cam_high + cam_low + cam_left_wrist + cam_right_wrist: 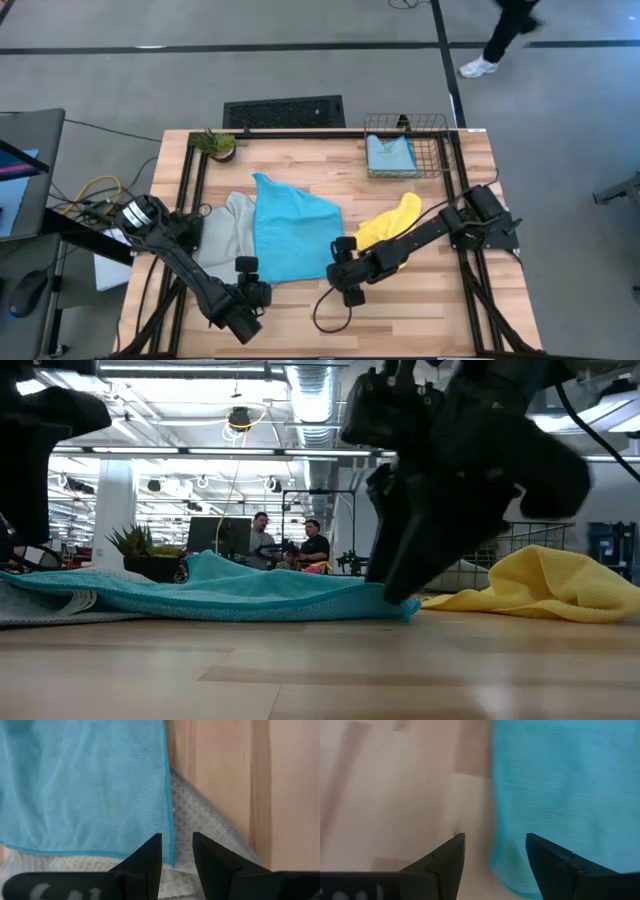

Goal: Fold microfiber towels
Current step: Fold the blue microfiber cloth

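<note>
The cyan-blue towel (295,235) lies spread in the middle of the table, overlapping the grey-green towel (225,230) on its left. The yellow towel (392,222) lies crumpled to its right, and a pale blue towel (390,155) sits in the wire basket. My left gripper (250,270) is open at the cyan towel's near left corner, its fingers either side of the towel's edge (172,845). My right gripper (340,262) is open at the near right corner, its fingers astride that edge (495,860). My left gripper (177,850) points steeply down over the cyan corner and the grey-green towel (200,815) under it; I cannot tell whether its fingertips touch the cloth. My right gripper (395,588) reaches down to the cyan towel's corner (405,608); whether it touches, I cannot tell.
The wire basket (440,150) stands at the far right corner and a small potted plant (215,145) at the far left. A dark cable loops from my right gripper above the wood near the front edge (325,308). A person (505,35) walks beyond the table.
</note>
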